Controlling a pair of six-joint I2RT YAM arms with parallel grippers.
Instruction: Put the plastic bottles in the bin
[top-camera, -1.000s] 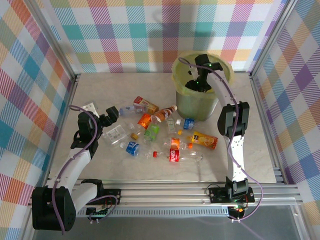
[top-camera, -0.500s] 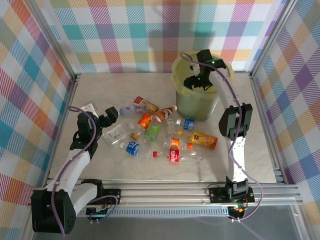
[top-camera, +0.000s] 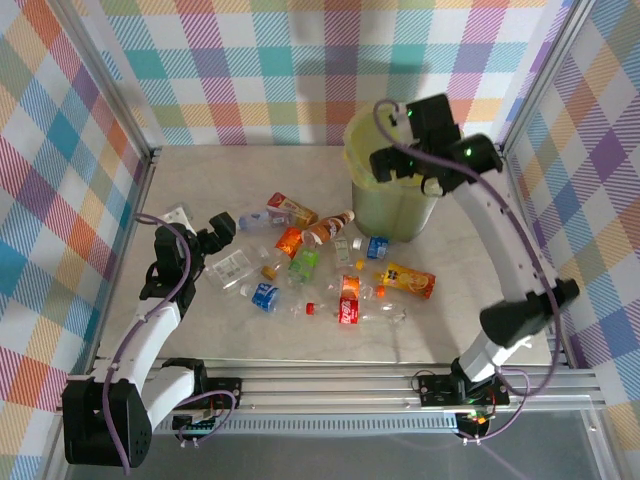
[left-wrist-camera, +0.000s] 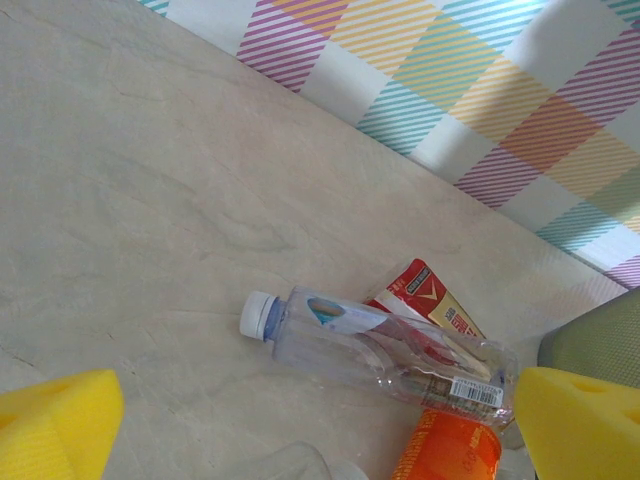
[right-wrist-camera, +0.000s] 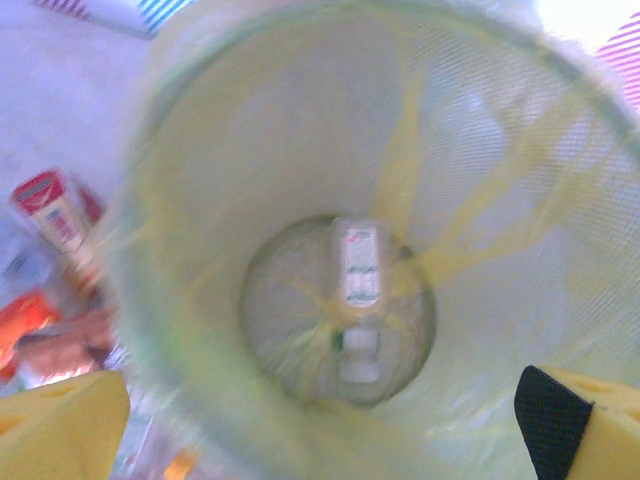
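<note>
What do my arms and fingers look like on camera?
Both arms: white tubular links, black joints and bases, each with a looping purple cable. The left gripper and right gripper are black; their fingers are tipped bright yellow. Small green lights glow on the right arm.

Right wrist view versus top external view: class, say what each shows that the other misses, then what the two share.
The right wrist view looks down inside the bin, where one bottle lies at the bottom. The top external view takes in the open left gripper beside the pile, the open right gripper above the bin, and the whole table. Both show the bin's rim and bottles lying on the table beside it.
</note>
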